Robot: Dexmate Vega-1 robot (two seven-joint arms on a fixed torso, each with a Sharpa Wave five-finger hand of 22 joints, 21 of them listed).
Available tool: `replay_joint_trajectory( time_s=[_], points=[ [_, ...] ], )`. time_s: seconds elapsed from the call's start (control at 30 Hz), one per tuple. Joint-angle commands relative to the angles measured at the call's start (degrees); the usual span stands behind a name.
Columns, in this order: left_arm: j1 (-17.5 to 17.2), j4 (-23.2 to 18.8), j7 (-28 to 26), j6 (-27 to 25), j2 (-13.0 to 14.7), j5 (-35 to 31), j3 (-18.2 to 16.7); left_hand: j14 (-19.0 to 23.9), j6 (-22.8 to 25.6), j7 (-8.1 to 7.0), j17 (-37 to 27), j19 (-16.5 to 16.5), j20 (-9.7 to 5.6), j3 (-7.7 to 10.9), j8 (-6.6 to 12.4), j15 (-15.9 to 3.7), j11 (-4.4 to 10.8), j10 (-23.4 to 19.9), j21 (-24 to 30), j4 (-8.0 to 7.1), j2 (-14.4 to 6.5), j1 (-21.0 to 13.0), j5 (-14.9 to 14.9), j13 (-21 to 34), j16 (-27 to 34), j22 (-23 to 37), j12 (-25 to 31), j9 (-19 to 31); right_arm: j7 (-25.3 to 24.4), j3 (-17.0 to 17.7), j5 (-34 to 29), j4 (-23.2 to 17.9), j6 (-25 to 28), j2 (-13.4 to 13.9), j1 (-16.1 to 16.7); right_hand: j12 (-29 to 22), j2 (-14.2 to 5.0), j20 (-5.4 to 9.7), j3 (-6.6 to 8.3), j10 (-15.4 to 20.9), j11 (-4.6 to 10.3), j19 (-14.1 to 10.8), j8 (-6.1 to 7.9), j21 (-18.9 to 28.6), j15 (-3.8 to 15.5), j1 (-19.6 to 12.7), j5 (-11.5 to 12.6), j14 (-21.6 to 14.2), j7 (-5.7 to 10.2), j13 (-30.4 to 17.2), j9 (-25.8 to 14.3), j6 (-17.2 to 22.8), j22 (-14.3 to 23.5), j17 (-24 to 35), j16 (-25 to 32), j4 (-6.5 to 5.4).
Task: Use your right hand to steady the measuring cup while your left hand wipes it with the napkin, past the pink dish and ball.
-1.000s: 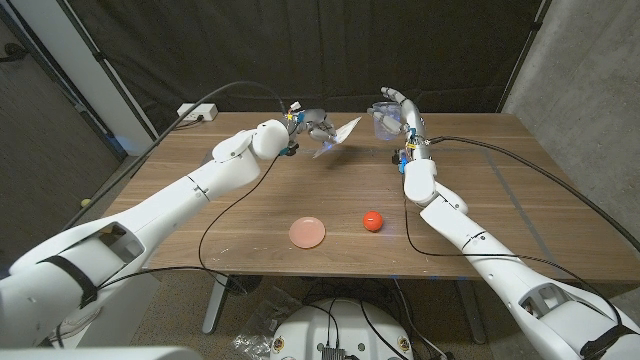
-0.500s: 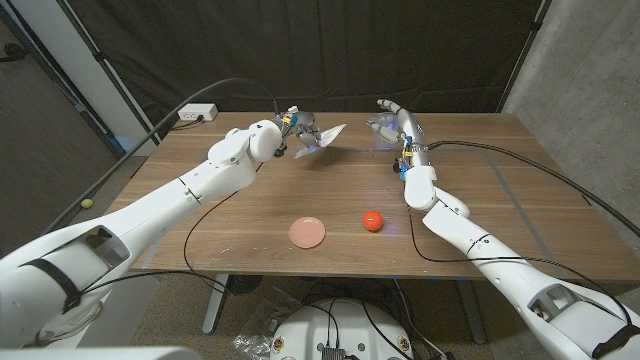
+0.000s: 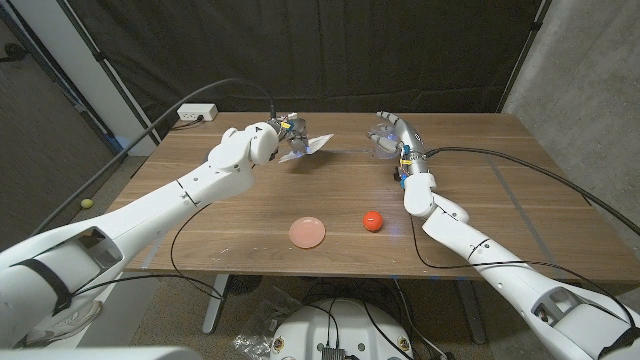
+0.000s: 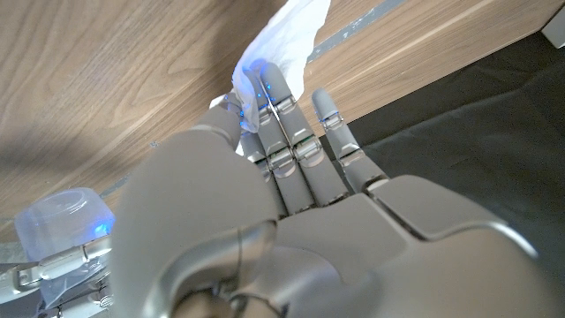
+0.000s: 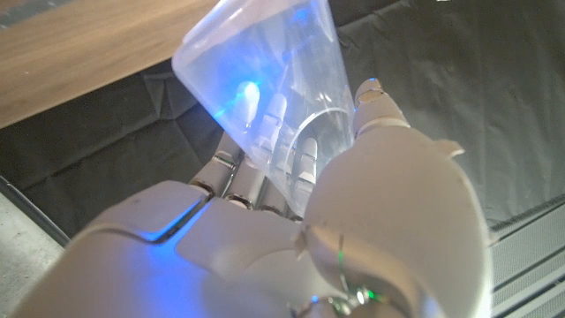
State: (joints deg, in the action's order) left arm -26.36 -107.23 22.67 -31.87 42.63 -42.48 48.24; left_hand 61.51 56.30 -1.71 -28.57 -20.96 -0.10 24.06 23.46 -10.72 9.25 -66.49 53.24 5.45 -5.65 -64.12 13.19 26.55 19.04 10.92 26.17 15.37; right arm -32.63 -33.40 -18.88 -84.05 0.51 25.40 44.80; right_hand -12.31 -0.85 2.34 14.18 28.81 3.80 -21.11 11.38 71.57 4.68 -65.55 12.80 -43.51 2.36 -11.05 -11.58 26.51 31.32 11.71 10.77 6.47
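My right hand [image 3: 390,132] holds a clear plastic measuring cup [image 3: 381,141] at the table's far middle-right. In the right wrist view the measuring cup [image 5: 265,97] lies tilted in the curled fingers of my right hand [image 5: 291,221]. My left hand [image 3: 283,133] pinches a white napkin [image 3: 308,146] above the far table, to the left of the cup and apart from it. The left wrist view shows the napkin [image 4: 282,44] at the fingertips of my left hand [image 4: 282,177], with the cup [image 4: 62,225] off to one side. A pink dish [image 3: 307,232] and an orange-red ball [image 3: 372,221] sit nearer the front.
A white power strip [image 3: 195,114] lies at the far left corner. Black cables trail over the wooden table [image 3: 500,200] on both sides. A dark curtain hangs behind the table.
Both hands have drawn lower and back toward the table. The left hand with the napkin moved left, away from the cup. The right hand has tipped the cup down.
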Motion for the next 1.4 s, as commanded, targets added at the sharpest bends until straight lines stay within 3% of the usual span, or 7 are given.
replay_joint_trajectory(
  time_s=[0.03, 0.6, 0.8, 0.97, 1.13, 1.3, 1.4],
  points=[
    [-0.06, -0.42, 3.48, -2.0, 0.17, -4.3, 0.86, 0.5, 3.13, 2.66, -0.13, -0.22, -0.36, 0.43, -0.17, -2.04, 1.34, 0.44, 0.31, -0.07, -0.05, -0.36, -0.24, 0.07, -0.43, 0.0, -0.16, -0.06, 0.44, -0.97, 0.24, 2.15, 2.43, -0.78, 0.1, 0.0, -7.81, 10.27, 0.31, 0.47, 0.27, 0.24, 0.22, -0.31, 7.92, -7.15, -0.15, 0.21, 0.25, -0.11, -0.1, 0.46, -0.06, 0.16, 0.12, -0.2],
    [-0.47, 0.09, 4.88, -1.56, -0.69, -6.96, 0.94, 0.34, 3.21, 2.42, -0.11, -0.2, -0.56, 0.85, -0.92, -2.07, 1.57, 0.52, 0.6, -0.11, 0.09, -0.39, -0.36, -0.28, -1.11, -0.08, -0.72, -0.84, -2.0, -1.25, -0.56, 6.47, 4.31, -2.89, 0.11, -0.12, -7.33, 9.98, 0.46, 1.03, 0.69, 1.45, 0.46, -3.42, 7.72, -6.2, -0.13, 2.06, 0.85, -0.12, -0.11, 1.3, -2.71, -0.11, -0.12, -0.76],
    [-0.27, 0.37, 5.44, -1.61, -1.04, -8.2, 1.33, 0.37, 3.3, 2.45, -0.16, -0.29, -0.68, 0.9, -1.06, -2.08, 1.46, 0.65, 0.7, -0.1, 0.23, -0.37, -0.44, -0.31, -1.21, -0.1, -0.88, -1.0, -2.38, -1.16, -0.84, 6.43, 5.05, -3.08, 0.25, 0.18, -5.52, 9.87, -1.06, 0.48, 0.64, 2.27, 0.09, -6.53, 7.44, -2.66, -0.3, 4.99, 0.96, -0.16, -0.15, 0.57, -5.37, -0.45, -0.53, -2.63],
    [0.3, 0.51, 6.96, -1.91, -1.13, -10.28, 2.22, -0.44, 2.37, 1.19, -0.22, -0.11, -1.03, 1.17, -1.95, -2.38, 1.64, 1.21, 0.82, 0.43, 0.64, -0.91, -0.65, -1.39, -1.81, -0.13, -2.02, -1.61, -1.54, -1.23, -1.26, 5.36, 7.24, -2.89, 0.46, 0.38, -2.79, 9.11, -4.11, -0.07, 0.69, 3.17, -0.05, -8.86, 8.09, 2.55, -0.23, 6.86, 1.4, -0.2, -0.32, 0.01, -8.03, -0.24, -0.04, -5.23],
    [1.63, 0.93, 10.73, -1.94, -1.29, -12.54, 3.55, -6.74, -5.71, -1.4, 1.72, 2.69, -0.07, 0.41, -6.16, -1.58, 0.2, 9.75, 0.25, -0.76, 2.06, 1.67, -1.76, -5.12, -6.01, -0.32, -8.76, -2.72, 0.11, -1.27, -1.28, 4.27, 8.9, -2.44, 0.55, 0.83, -1.13, 7.61, -6.39, -1.85, 0.89, 2.02, -0.33, -10.17, 7.83, 5.45, 0.61, 9.59, 1.8, -0.24, -0.55, -1.61, -11.44, 0.47, 0.37, -6.6],
    [2.83, 1.52, 15.11, -1.93, -1.73, -13.0, 4.09, -22.97, -18.02, -4.52, 8.52, 8.54, 2.4, -3.09, -11.86, 2.07, -1.65, 24.24, -2.89, -3.41, 5.87, 7.99, -1.69, -9.42, -8.94, -0.66, -16.25, -3.42, 2.35, -1.4, -1.17, 3.26, 9.98, -1.68, 0.51, 1.04, -0.32, 4.21, -8.26, -4.28, 0.16, 3.8, -0.73, -12.1, 7.27, 7.7, 1.46, 12.66, 1.31, -0.22, -0.55, -4.55, -14.84, 1.11, 0.39, -7.75],
    [2.84, 1.57, 15.9, -1.79, -1.79, -12.6, 3.74, -33.18, -27.38, -5.57, 11.9, 11.38, 4.74, -5.86, -13.09, 5.17, -3.2, 34.88, -5.53, -4.9, 7.8, 11.58, -1.0, -11.77, -8.82, -0.68, -16.28, -3.49, 3.37, -1.53, -1.27, 2.74, 10.4, -1.2, 0.53, 0.98, 0.71, 1.1, -10.23, -6.33, -0.7, 6.34, -0.61, -14.02, 5.65, 9.88, 2.14, 14.85, 0.57, -0.18, -0.46, -6.26, -17.69, 1.36, 0.51, -8.72]
  ],
)
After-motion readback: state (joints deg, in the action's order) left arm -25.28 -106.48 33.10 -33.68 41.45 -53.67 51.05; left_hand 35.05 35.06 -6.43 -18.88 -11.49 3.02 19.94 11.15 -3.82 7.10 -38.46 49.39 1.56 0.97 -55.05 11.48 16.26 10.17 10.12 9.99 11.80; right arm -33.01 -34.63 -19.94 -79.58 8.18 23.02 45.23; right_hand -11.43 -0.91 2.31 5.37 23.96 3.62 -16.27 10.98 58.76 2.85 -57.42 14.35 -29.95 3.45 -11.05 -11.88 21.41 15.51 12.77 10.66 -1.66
